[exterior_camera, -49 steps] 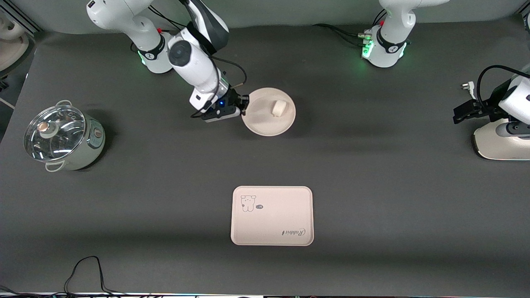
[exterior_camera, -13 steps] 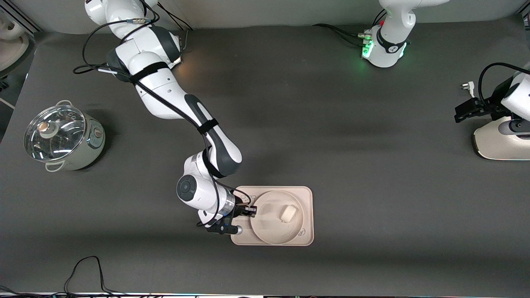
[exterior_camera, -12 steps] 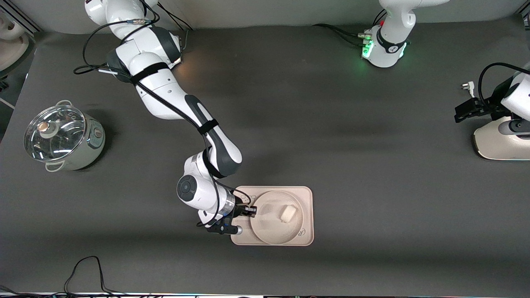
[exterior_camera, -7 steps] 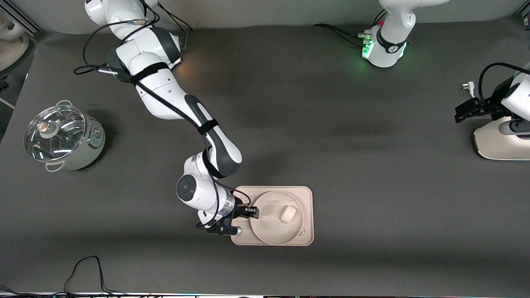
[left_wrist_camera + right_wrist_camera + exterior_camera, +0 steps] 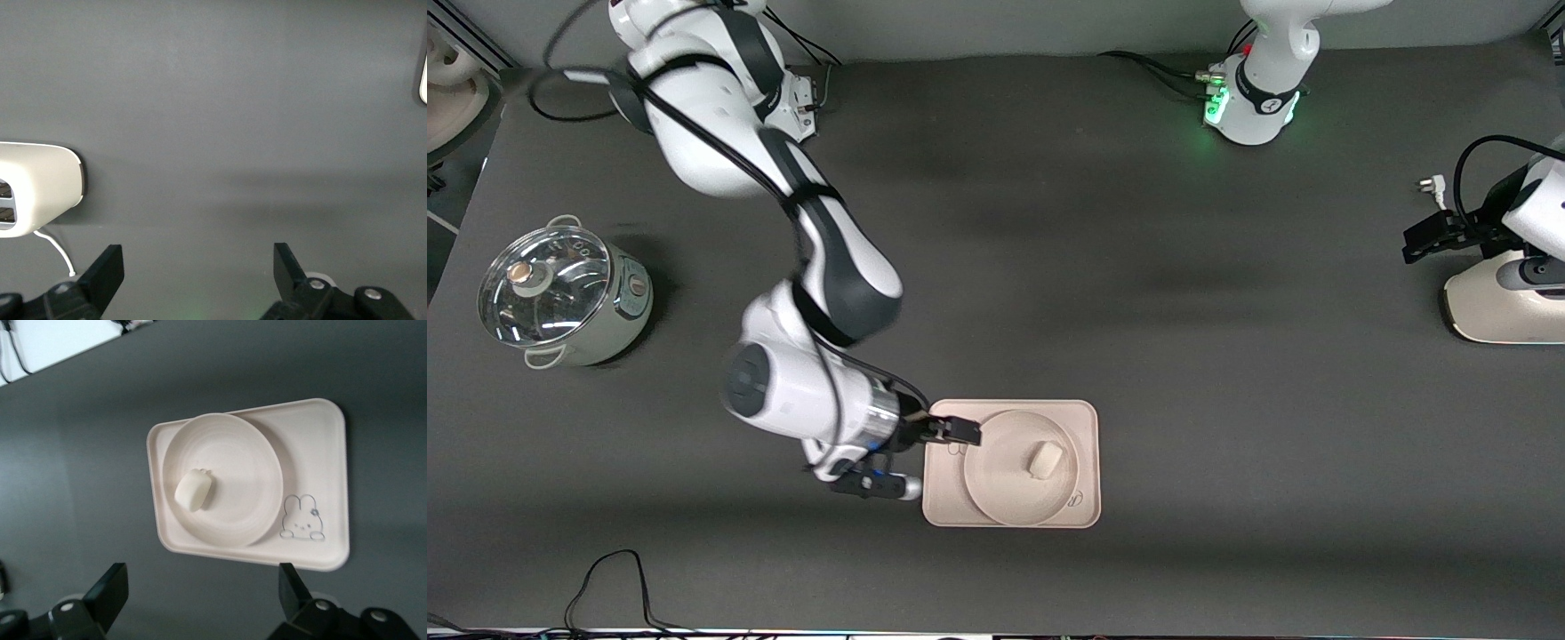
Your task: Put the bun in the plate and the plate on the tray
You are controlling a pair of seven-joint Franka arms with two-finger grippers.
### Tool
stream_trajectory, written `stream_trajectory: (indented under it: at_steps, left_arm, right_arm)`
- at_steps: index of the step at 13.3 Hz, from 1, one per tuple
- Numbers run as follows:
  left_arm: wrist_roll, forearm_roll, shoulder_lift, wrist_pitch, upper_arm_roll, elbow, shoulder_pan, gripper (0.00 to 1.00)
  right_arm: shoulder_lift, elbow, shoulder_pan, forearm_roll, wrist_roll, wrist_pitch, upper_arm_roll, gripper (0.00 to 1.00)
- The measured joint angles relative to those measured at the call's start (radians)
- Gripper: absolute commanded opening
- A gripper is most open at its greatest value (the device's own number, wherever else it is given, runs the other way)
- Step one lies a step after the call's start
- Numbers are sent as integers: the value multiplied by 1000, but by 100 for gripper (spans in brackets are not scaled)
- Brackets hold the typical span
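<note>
The round cream plate lies on the rectangular tray, nearer the front camera than the table's middle. The small white bun lies in the plate. My right gripper is open and empty, up over the tray's edge toward the right arm's end, clear of the plate's rim. The right wrist view shows the tray, the plate and the bun below the open right gripper. My left gripper waits open and empty at the left arm's end; it also shows in the left wrist view.
A pot with a glass lid stands at the right arm's end. A white appliance sits by the left gripper, also in the left wrist view. A black cable lies at the table's near edge.
The right gripper carried the plate with the bun onto the tray, then opened, let go of the rim and rose away toward the right arm's end. The left arm has not moved.
</note>
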Motion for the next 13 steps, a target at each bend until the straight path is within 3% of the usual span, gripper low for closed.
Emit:
stream_trajectory:
  at_steps: [2,5,7,10,13]
  left_arm:
    - [0,0,0,1,0,0,0,100]
    - [0,0,0,8,0,0,0,100]
    - [0,1,0,38,-1,0,0,100]
    - [0,2,0,43,-1,1,0,100]
    - [0,2,0,46,-1,2,0,100]
  right_arm:
    - [-171,-142,-46,-33,-4,-53,-3,100]
    - [-463,-401,-149,-151,-80,-181,13,100]
    - [-628,-519,-236,-233,-176,-297,37,100]
    - [-772,-623,-314,-350,-301,-367,36,100]
    - [-802,-656,-326,-396,-345,-378,-36,100]
